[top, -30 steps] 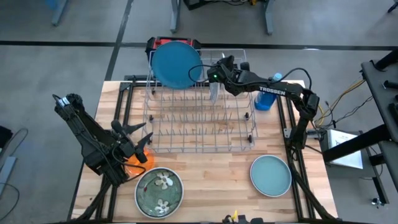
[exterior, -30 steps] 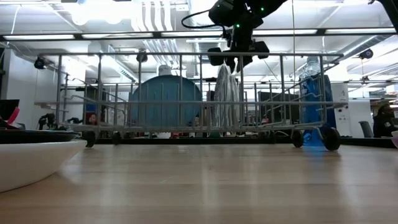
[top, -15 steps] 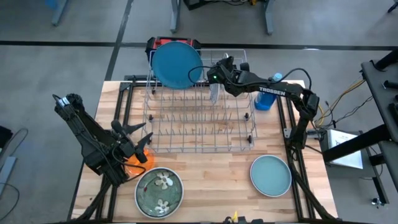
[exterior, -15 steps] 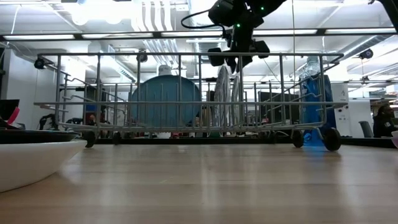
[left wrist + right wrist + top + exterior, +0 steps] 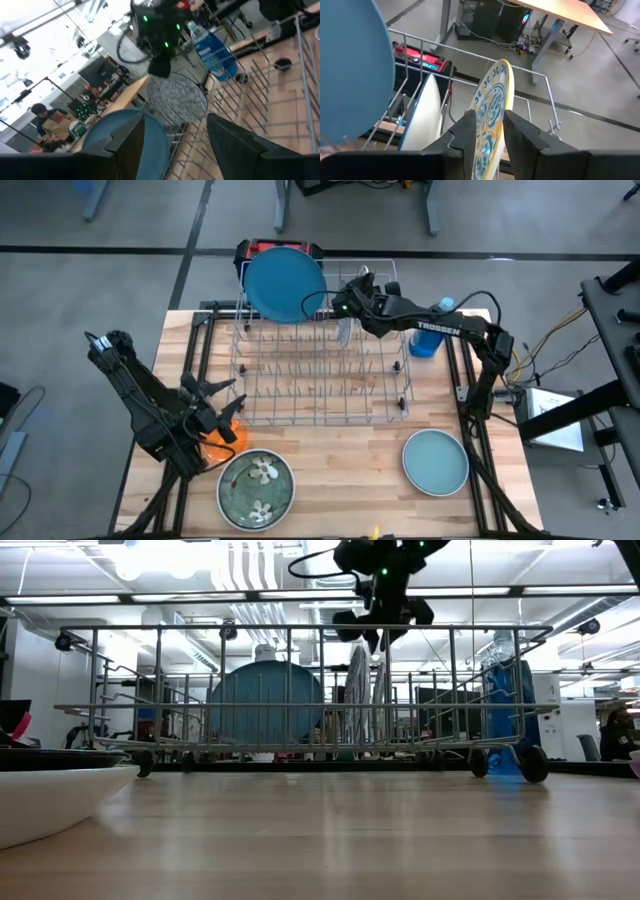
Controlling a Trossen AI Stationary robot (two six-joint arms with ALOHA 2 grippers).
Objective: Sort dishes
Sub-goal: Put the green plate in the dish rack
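Right gripper (image 5: 347,302) hangs above the back part of the wire rack (image 5: 320,370), directly over the patterned plate (image 5: 490,112) that stands on its edge in a slot. In the right wrist view its two fingers (image 5: 467,131) sit on both sides of the plate's rim with only a small gap, so they are slightly apart around the plate; I cannot tell if they press it or have already let go. The plate lies straight below the gripper, its flat faces turned to the two sides of the rack, so I judge that the clean way out is straight up, along the plane of the plate.

Just beside it a white plate (image 5: 422,117) stands in the next slot, and the large blue plate (image 5: 283,283) leans at the back left corner of the rack. These two and the rack wires are what a sideways move could hit.

Left gripper (image 5: 205,402) waits at the left front of the table with fingers spread wide and empty, just beside the small orange plate (image 5: 222,437). The green flowered plate (image 5: 256,486) and the teal plate (image 5: 436,461) lie flat near the front edge. A blue bottle (image 5: 424,340) stands at the right of the rack.
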